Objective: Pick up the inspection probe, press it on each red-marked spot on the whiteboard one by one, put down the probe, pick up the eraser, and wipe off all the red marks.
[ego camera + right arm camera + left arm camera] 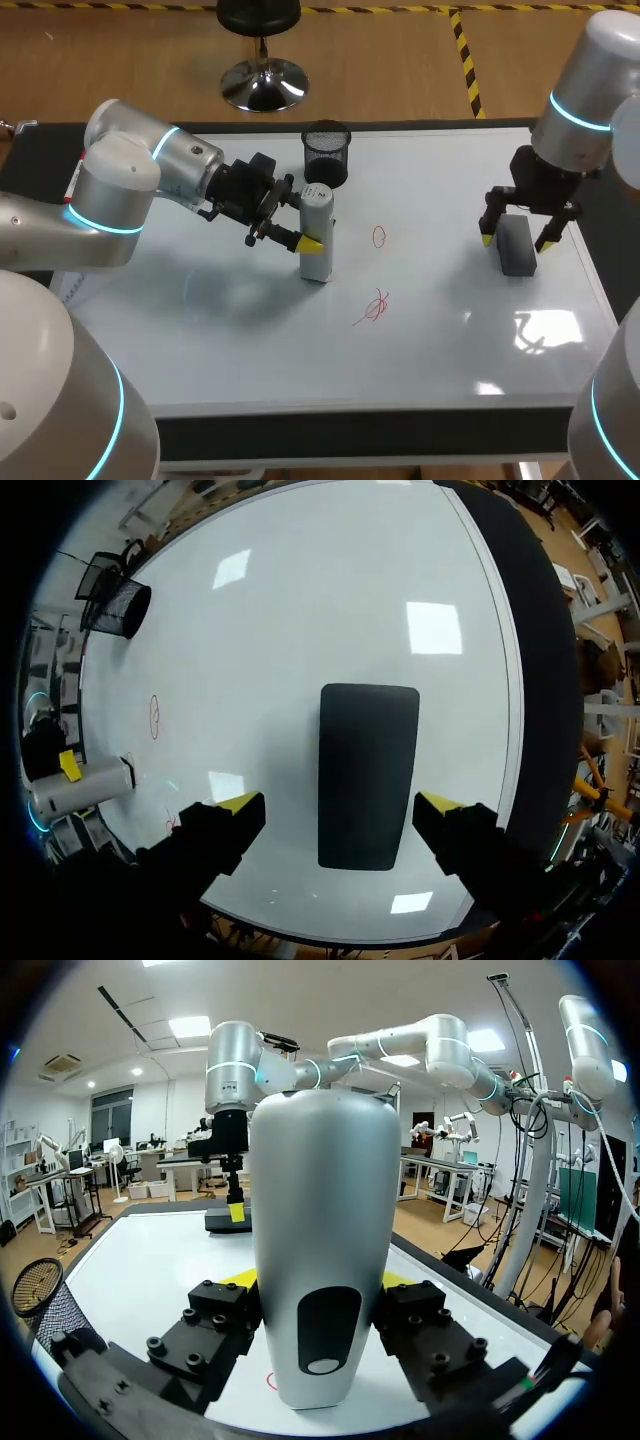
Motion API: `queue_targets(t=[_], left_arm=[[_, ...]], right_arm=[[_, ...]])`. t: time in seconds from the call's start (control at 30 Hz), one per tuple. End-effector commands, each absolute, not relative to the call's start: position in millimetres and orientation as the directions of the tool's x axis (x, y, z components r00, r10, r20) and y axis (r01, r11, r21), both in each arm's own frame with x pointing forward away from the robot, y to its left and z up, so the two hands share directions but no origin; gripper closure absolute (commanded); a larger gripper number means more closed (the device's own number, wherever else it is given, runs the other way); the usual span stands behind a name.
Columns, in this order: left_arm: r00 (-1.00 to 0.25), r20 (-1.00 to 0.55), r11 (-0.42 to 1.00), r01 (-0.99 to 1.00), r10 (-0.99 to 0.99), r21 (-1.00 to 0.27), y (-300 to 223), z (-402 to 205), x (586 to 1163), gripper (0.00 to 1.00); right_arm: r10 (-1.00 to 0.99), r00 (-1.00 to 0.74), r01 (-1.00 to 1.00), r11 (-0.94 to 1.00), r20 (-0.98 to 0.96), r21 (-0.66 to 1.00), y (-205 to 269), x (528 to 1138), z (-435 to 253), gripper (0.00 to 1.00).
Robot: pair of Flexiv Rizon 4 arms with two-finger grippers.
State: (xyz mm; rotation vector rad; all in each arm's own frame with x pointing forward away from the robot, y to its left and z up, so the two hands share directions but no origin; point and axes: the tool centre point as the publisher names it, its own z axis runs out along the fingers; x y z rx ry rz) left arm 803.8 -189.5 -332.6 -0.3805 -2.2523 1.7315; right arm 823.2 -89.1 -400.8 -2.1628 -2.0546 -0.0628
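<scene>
Probe (316, 232) upright, glossy whiteboard (440, 340), two red marks (372, 308)

Left arm (120, 190) and right arm (600, 80) are rounded silver-grey shells with glowing cyan rings. The left gripper (318, 1278) is black, bolt-studded, with 2 yellow fingertips (238, 1279).
</scene>
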Motion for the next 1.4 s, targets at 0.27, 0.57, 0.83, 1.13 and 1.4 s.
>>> queue_targets(t=[0.27,0.57,0.83,1.13,1.4], left_arm=[[-0.927,0.056,0.246,0.04,0.372,-0.969,-190.0,-343.3,804.0,1.0],[-0.927,0.056,0.246,0.04,0.372,-0.969,-190.0,-343.3,804.0,1.0],[-0.927,0.056,0.246,0.04,0.372,-0.969,-190.0,-343.3,804.0,1.0],[-0.927,0.056,0.246,0.04,0.372,-0.969,-190.0,-343.3,804.0,1.0],[-0.927,0.056,0.246,0.04,0.372,-0.969,-190.0,-343.3,804.0,1.0]], right_arm=[[0.988,0.112,0.985,-0.096,0.105,-0.142,-92.2,823.4,-409.8,0.0],[0.988,0.123,0.983,-0.108,0.095,-0.147,-92.5,822.5,-412.4,0.58],[0.986,0.148,0.979,-0.135,0.081,-0.153,-93.0,822.6,-416.9,0.69],[0.986,0.163,0.98,-0.157,0.044,-0.12,-91.1,821.0,-400.5,1.0],[0.986,0.166,0.983,-0.164,0.011,-0.085,-84.9,820.3,-376.3,1.0]])
